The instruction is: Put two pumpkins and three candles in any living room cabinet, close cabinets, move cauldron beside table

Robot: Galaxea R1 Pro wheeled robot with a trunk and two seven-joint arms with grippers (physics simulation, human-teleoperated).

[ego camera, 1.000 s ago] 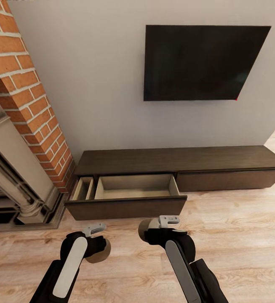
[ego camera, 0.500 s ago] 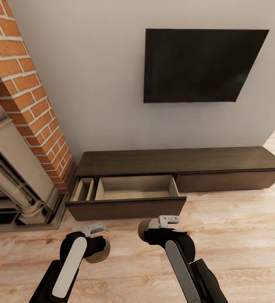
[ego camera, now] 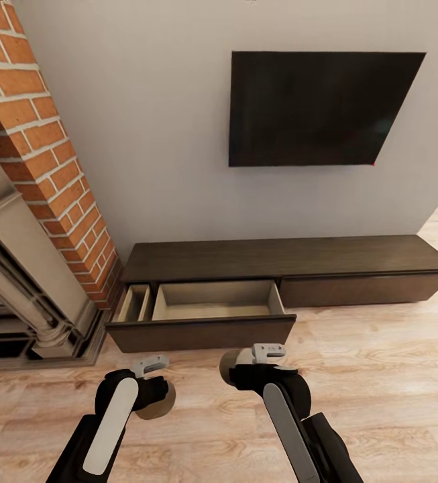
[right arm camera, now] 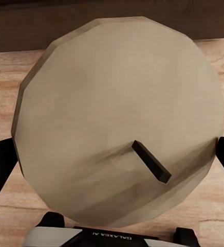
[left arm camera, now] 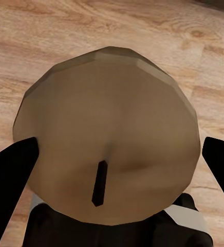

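Candles number two, one [left arm camera: 109, 149] squeezed in the left gripper [ego camera: 153, 382], one [right arm camera: 119, 123] in the right gripper [ego camera: 255, 365], facing one open cabinet [ego camera: 245, 282].

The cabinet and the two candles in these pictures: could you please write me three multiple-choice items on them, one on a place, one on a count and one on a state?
1. Where does the cabinet stand?
A. Against the wall under the dark screen
B. In the middle of the floor
C. On the fireplace

2. How many candles is the robot carrying?
A. None
B. One
C. Two

3. What state is the cabinet's left drawer in?
A. Pulled out, nothing seen inside
B. Shut
C. Pulled out and full of pumpkins

Answers:
1. A: the head view shows it along the wall below the screen.
2. C: one candle sits between the left gripper's fingers, another candle between the right gripper's.
3. A: its pale compartments lie open to view.
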